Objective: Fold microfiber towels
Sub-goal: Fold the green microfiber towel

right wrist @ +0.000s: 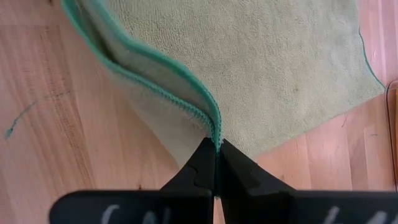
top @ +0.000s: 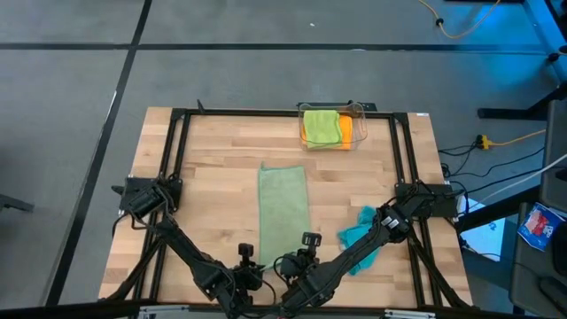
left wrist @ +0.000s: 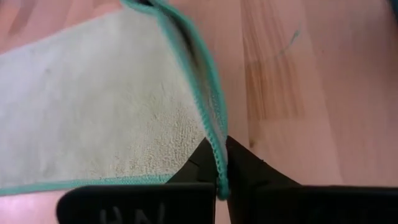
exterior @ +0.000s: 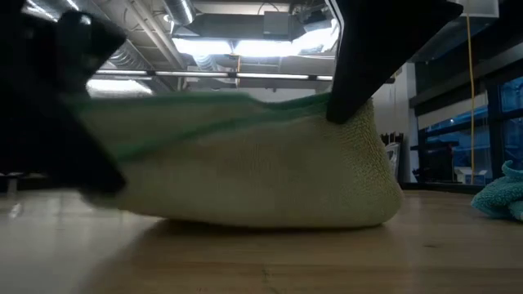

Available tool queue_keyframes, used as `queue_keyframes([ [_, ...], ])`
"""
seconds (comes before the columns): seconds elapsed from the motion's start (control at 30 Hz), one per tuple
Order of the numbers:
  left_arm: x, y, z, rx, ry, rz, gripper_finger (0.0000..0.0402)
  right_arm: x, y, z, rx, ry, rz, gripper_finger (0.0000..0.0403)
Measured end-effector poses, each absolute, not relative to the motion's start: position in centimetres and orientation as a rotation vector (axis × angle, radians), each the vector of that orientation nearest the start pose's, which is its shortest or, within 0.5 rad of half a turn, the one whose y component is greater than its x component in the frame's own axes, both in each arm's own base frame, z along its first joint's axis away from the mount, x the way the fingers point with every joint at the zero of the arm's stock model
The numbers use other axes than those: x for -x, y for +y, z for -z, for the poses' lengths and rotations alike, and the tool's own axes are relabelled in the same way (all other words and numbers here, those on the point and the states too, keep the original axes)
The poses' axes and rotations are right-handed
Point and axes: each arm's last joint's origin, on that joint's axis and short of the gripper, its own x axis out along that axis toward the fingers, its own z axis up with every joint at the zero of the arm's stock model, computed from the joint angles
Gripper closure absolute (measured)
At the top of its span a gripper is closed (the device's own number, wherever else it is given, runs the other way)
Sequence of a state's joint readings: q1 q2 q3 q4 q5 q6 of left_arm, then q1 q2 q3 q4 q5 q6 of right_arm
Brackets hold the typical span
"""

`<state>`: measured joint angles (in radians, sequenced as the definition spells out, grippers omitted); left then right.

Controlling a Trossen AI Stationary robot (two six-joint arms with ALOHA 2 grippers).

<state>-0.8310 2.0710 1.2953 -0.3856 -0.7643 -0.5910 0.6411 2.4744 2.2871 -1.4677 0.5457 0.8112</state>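
Overhead, a pale sage towel (top: 283,211) lies lengthwise at the centre of the wooden counter (top: 213,168), folded into a long narrow strip running from mid-counter to the near edge. Both arms converge on its near end. The left pincer (top: 247,262) sits at the strip's near left corner and the right pincer (top: 306,251) at its near right corner. In the left wrist view, the left pincer (left wrist: 219,180) is closed on the towel's teal-stitched hem (left wrist: 211,118), the edge rising in a ridge between the dark fingers (left wrist: 199,163). In the right wrist view, the right pincer (right wrist: 216,163) is likewise closed on the hem (right wrist: 186,93), with a layered fold of cloth standing up ahead of the fingers (right wrist: 239,168) and the rest of the towel flat on the counter beyond. The level view shows the near end of the sage towel (exterior: 253,163) lifted into a low mound, its underside touching the counter, with a dark arm link (exterior: 384,49) descending onto its right side. A crumpled teal towel (top: 361,237) lies to the right of the strip, partly beneath the right arm. At the far edge, a clear bin (top: 359,120) holds a lime towel (top: 321,126) stacked on an orange towel (top: 344,133).
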Motion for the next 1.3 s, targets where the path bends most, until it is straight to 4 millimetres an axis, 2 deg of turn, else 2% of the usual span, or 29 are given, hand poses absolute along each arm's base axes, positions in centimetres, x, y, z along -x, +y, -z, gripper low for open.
queue_keyframes([
  [0.13,-28.3,-27.8,-14.1,-0.253,0.754,-0.177,0.0400,-38.8,26.8,-18.8,0.239,1.240,0.459,0.0396],
  [0.27,-28.5,-27.3,-14.8,-0.233,0.765,-0.172,0.0398,-39.1,26.4,-18.8,0.234,1.241,0.467,0.0396],
  [0.43,-28.9,-26.9,-14.6,-0.183,0.806,-0.160,0.0371,-39.2,26.2,-18.8,0.232,1.242,0.470,0.0396],
  [0.77,-29.0,-26.8,-14.6,-0.173,0.815,-0.158,0.0262,-39.2,26.3,-18.8,0.232,1.242,0.470,0.0396],
  [0.9,-29.0,-27.0,-14.7,-0.136,0.805,-0.159,0.0230,-39.2,26.2,-18.8,0.229,1.244,0.469,0.0396],
  [1.13,-29.2,-27.3,-14.8,-0.077,0.777,-0.154,0.0214,-39.5,25.8,-18.8,0.211,1.255,0.475,0.0396],
  [1.3,-29.8,-26.9,-13.5,-0.094,0.798,-0.180,0.0214,-39.7,25.7,-18.8,0.207,1.252,0.474,0.0396],
])
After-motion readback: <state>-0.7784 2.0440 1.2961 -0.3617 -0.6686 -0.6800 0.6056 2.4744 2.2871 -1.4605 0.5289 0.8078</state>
